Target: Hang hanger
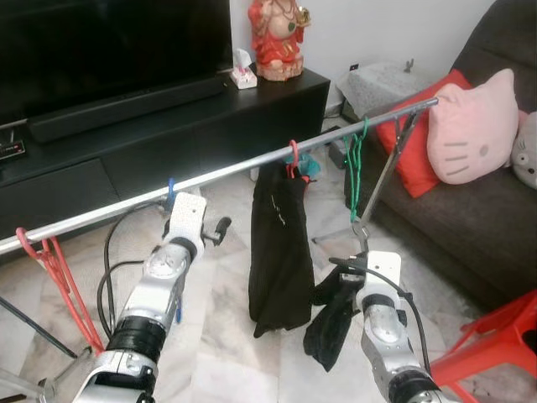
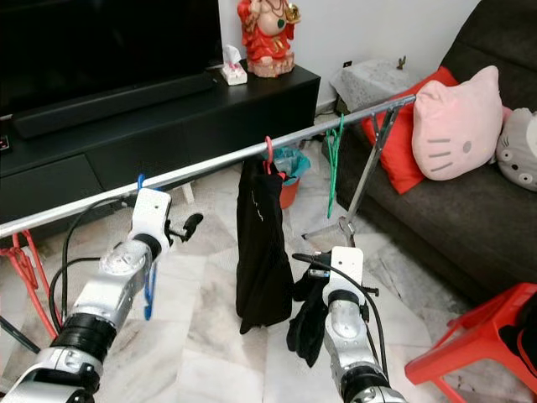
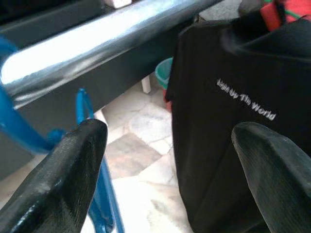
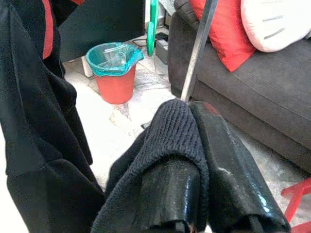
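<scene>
blue plastic is the colour of the hanger (image 2: 148,285) the task concerns: its hook is over the silver rail (image 1: 226,175) near the rail's low end, and its body hangs straight down beside the left arm, long axis vertical, hook up. in the left wrist view the blue hanger's hook curves over the rail and its thin arm drops past one finger (image 3: 63,184). the left gripper (image 3: 165,179) is raised just under the rail with its two black fingers spread wide, nothing between them; the hanger sits just beside one finger, and whether they touch cannot be told.

the rail runs on a slant, rising from the robot's left toward the sofa (image 1: 470,227) on the right. along it hang a black shirt (image 1: 281,252) on a red hanger (image 1: 293,156) near the middle, with white lettering on the cloth, and a green hanger (image 1: 356,172) further up. a red hanger bundle (image 1: 59,277) hangs at the low end.

the right gripper (image 4: 204,160) is held low, its fingers pressed together on a dark knitted garment (image 1: 331,323) that drapes down from it. a red bucket (image 4: 115,73) with a teal liner stands on the marble floor (image 1: 218,336) beyond. a pink cat cushion (image 1: 472,128) lies on the sofa.
</scene>
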`<state>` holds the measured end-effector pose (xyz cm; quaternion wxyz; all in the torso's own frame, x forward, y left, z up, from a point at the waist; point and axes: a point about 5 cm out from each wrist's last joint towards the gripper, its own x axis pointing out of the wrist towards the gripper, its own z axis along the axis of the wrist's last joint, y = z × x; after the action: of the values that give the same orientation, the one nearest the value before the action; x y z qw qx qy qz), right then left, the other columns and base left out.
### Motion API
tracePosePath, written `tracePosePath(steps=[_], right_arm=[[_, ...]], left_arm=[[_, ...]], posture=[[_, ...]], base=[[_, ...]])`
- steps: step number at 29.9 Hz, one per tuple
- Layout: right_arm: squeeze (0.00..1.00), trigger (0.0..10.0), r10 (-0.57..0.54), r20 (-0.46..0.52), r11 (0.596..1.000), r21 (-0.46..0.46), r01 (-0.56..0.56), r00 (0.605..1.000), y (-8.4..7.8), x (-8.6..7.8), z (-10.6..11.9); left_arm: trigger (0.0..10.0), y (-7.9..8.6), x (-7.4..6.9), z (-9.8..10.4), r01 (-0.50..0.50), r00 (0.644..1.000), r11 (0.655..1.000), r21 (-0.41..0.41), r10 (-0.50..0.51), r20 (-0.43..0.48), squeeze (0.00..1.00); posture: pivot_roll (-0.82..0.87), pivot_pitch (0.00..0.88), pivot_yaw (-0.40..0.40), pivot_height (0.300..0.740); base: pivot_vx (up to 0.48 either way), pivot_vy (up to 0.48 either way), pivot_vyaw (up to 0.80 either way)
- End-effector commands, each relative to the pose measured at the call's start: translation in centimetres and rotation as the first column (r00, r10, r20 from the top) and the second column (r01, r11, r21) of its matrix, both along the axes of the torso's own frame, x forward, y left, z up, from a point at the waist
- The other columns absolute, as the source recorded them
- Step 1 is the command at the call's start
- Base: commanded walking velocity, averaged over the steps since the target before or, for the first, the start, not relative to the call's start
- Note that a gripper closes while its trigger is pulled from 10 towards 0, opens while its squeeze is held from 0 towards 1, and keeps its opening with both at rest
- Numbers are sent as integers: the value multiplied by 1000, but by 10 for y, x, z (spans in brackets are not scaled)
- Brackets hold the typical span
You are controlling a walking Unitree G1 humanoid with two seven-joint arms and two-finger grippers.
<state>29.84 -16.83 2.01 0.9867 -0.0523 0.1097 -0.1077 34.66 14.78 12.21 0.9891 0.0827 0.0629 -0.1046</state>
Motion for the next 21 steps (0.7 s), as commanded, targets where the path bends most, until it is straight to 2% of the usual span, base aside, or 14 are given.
tracePosePath(steps=[1, 3, 7, 11, 13, 21], right_arm=[[0, 10000, 0, 21, 1000, 5, -1, 1000, 1, 5, 5], [0, 10000, 2, 21, 1000, 4, -2, 1000, 1, 5, 5], [0, 10000, 4, 18, 1000, 4, -4, 1000, 1, 4, 5], [0, 10000, 7, 19, 1000, 4, -7, 1000, 2, 5, 5], [0, 10000, 6, 18, 1000, 3, -6, 1000, 1, 5, 5], [0, 10000, 2, 22, 1000, 3, -2, 1000, 0, 5, 6]], left_arm=[[10000, 1, -4, 2, 13, 1000, 1000, 10, -13, -12, 0], [10000, 5, -7, 9, 7, 1000, 1000, 20, -7, -3, 0], [10000, 10, -8, 11, -15, 1000, 998, 59, 16, -17, 0], [10000, 16, -12, 1, -54, 994, 994, 91, 62, -89, 0], [10000, 21, -13, -6, -102, 985, 987, 122, 117, -125, 0], [10000, 30, -16, -10, -135, 974, 978, 156, 160, -162, 0]], posture=[[67, 0, -12, 740], [67, 0, -12, 740], [67, 0, -12, 740], [67, 0, -12, 740], [67, 0, -12, 740], [63, 0, -11, 740]], base=[[0, 0, 0], [0, 0, 0], [0, 0, 0], [0, 0, 0], [0, 0, 0], [0, 0, 0]])
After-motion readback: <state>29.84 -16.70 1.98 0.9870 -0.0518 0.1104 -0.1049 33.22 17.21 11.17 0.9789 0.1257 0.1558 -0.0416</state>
